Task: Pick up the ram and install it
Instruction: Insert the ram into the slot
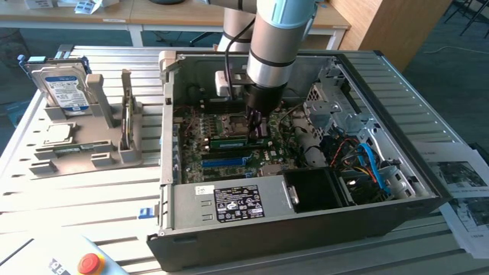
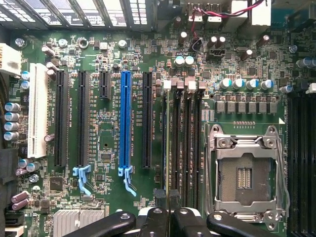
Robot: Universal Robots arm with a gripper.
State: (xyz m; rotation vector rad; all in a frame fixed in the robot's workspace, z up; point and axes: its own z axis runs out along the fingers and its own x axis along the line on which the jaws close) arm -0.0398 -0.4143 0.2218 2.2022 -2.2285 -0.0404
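My gripper [image 1: 256, 127] reaches down into the open computer case [image 1: 428, 195], low over the motherboard [image 1: 221, 154] beside the empty processor socket [image 1: 235, 121]. It is shut on the ram [image 1: 229, 137], a thin green stick lying along the memory slots. In the wrist view the ram [image 2: 165, 143] shows edge-on as a thin line over the memory slot nearest the black expansion slots, with my gripper [image 2: 168, 201] closed around its near end. Whether the stick is seated in the slot I cannot tell. The socket [image 2: 244, 175] lies beyond the remaining memory slots [image 2: 190, 148].
A grey holder [image 1: 99, 149] on the exterior view's left carries a hard drive [image 1: 65, 89] and a small square chip [image 1: 57, 133]. The power supply [image 1: 237, 203], cables [image 1: 370, 163] and drive cage [image 1: 336, 106] crowd the case. A red stop button [image 1: 90, 263] sits near the front; papers [image 1: 462, 183] lie right.
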